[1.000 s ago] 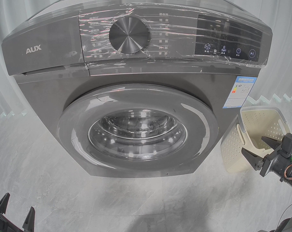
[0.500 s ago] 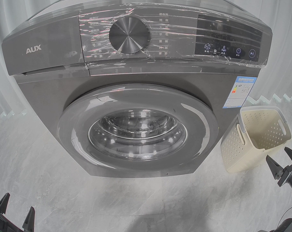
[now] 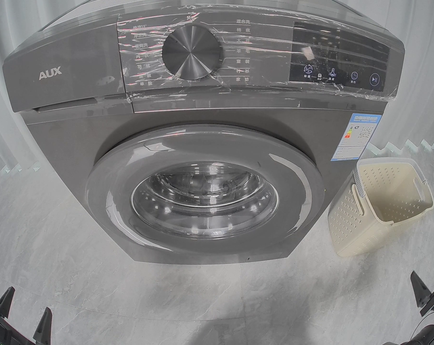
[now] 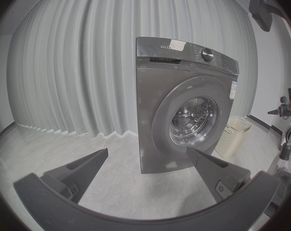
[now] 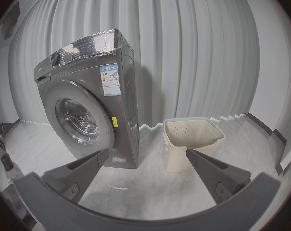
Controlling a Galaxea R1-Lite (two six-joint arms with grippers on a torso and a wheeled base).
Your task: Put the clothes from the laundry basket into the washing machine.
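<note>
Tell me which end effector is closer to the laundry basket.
The right end effector, open, low on the near side of the laundry basket. The left end effector is beyond the washing machine's whole front, far from it.

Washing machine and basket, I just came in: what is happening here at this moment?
Nothing is being handled. The washing machine stands with its round door shut. The laundry basket sits on the floor at the machine's side, on the robot's right, with no clothes visible inside. The right pincer hangs open and empty short of the basket; the left pincer, also open and empty, is low on the other side.
</note>
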